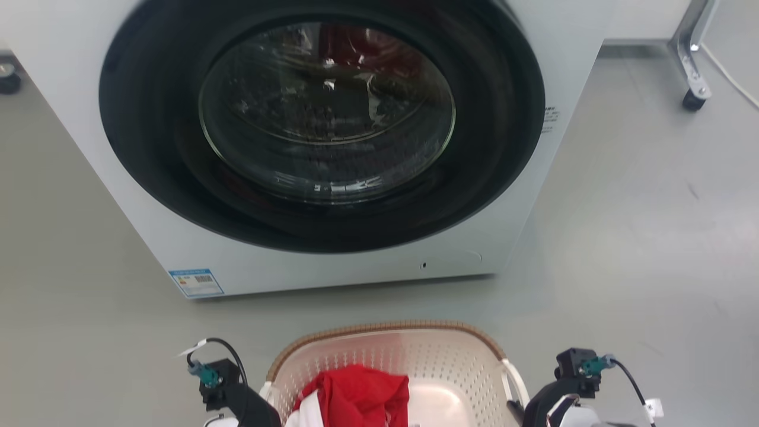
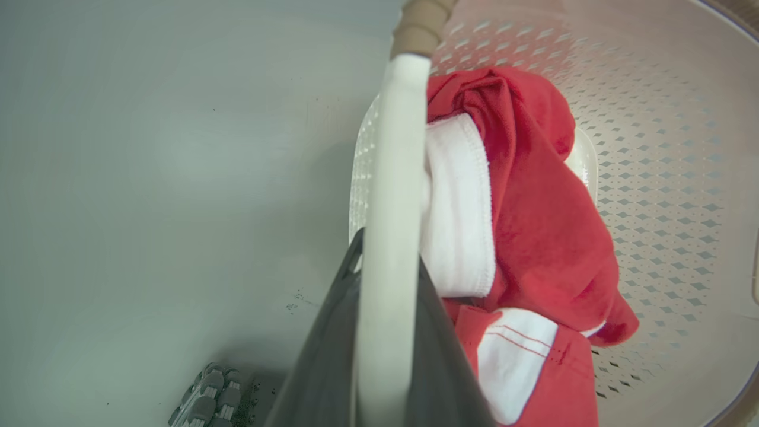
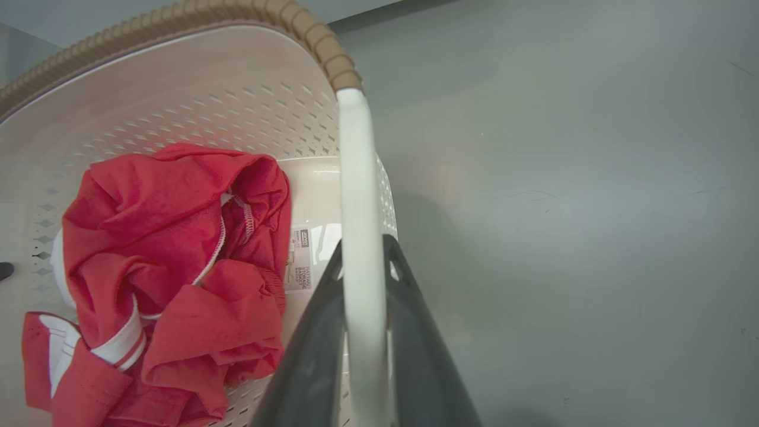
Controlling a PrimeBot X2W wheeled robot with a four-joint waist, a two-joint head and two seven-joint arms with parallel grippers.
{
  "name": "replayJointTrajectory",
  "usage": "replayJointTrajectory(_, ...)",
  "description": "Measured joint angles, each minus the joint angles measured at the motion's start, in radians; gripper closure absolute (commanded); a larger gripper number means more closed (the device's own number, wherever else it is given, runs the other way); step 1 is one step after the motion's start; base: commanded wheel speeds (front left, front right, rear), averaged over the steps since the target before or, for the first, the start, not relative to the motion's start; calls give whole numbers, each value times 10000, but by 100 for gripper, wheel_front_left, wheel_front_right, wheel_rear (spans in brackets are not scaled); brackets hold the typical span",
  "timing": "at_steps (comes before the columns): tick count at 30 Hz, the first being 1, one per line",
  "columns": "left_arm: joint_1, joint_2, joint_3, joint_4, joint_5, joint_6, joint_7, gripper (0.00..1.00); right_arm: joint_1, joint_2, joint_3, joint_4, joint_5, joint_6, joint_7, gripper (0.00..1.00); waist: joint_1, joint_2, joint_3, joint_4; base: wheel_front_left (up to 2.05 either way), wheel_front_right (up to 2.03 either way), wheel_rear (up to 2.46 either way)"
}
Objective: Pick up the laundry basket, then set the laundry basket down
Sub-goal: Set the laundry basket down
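Observation:
The laundry basket [image 1: 385, 328], cream with a brown woven rim and perforated sides, is at the bottom middle of the head view, in front of the washer. A red and white garment [image 1: 356, 394] lies crumpled inside it. My left gripper [image 2: 388, 255] is shut on the basket's white loop handle [image 2: 394, 178], one dark finger on each side of it. My right gripper [image 3: 363, 246] is shut the same way on the opposite handle [image 3: 359, 178]. In the head view both wrists flank the basket, left [image 1: 228, 388] and right [image 1: 569, 379]. I cannot tell whether the basket's bottom touches the floor.
A white front-loading washer [image 1: 178, 237] with its dark round door [image 1: 326, 118] closed stands just beyond the basket. Grey floor [image 1: 640, 237] spreads to the right. A metal frame's caster [image 1: 692, 98] is at the back right, a dark wheel [image 1: 9, 80] at the far left.

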Motion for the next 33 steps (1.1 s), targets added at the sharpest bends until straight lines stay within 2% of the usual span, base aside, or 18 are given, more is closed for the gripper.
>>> replayJointTrajectory(21,-1521,-2,-161,-663,167,15,-1223,100,-1569,-383,44,-343,-290,0,-1214,100,2,2,2658,43,0,0,0)
replayJointTrajectory(33,-2558,40,-213,-880,282,261,-1931,100,-2581,-520,174,-612,-522,-13,-1812,100,3,2,4437,141,0,0,0)
